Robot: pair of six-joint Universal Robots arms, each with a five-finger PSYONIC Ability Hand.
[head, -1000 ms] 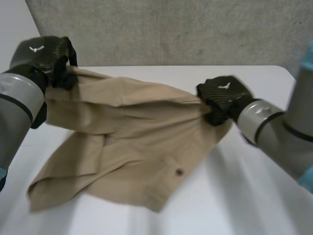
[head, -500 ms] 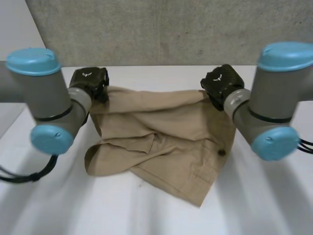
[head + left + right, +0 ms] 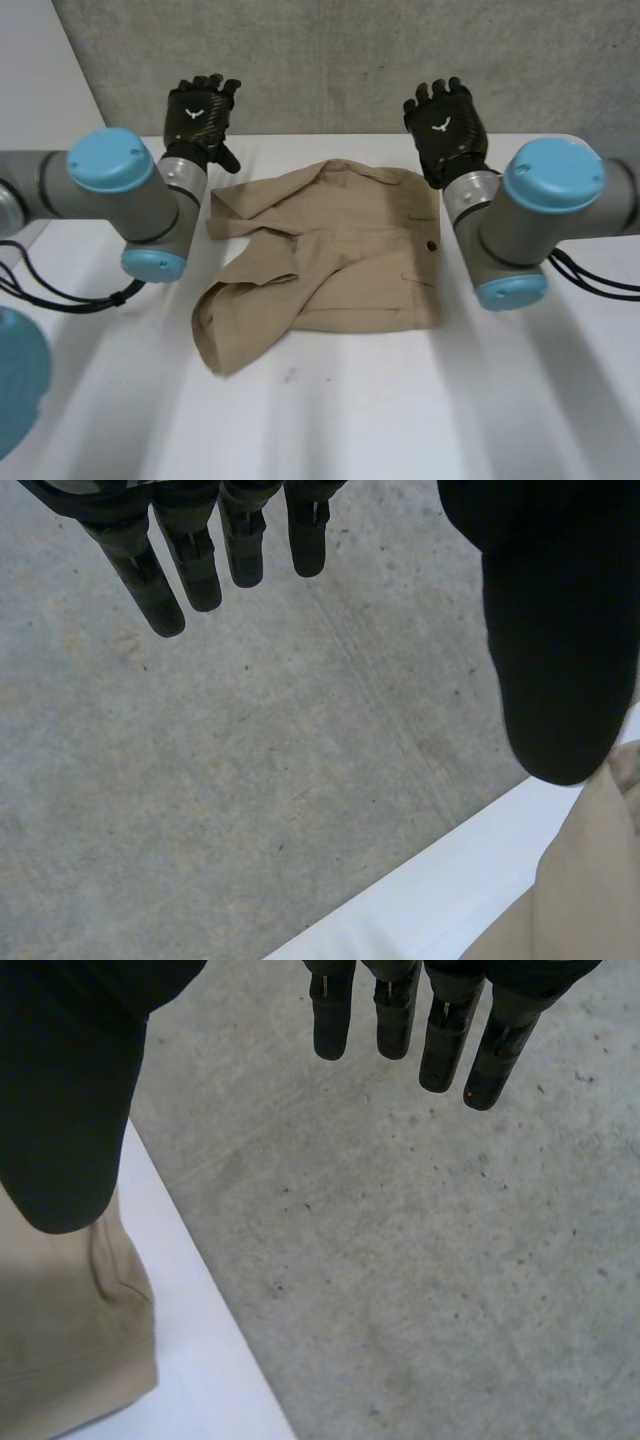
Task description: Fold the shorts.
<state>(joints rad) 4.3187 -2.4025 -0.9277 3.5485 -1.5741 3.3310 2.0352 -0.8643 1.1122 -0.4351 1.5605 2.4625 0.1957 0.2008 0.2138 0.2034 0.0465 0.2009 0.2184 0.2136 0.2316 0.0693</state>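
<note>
Head view: left hand (image 3: 200, 112) and right hand (image 3: 447, 125) poised beyond rumpled shorts (image 3: 340, 250), fingers straight, spread, empty; best to flatten the bunched leg before folding.

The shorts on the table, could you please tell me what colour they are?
The shorts are plain tan, best seen in the head view.

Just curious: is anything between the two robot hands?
Nothing: in the head view the gap between left robot hand and right robot hand is bare, the shorts lying nearer the robot.
</note>
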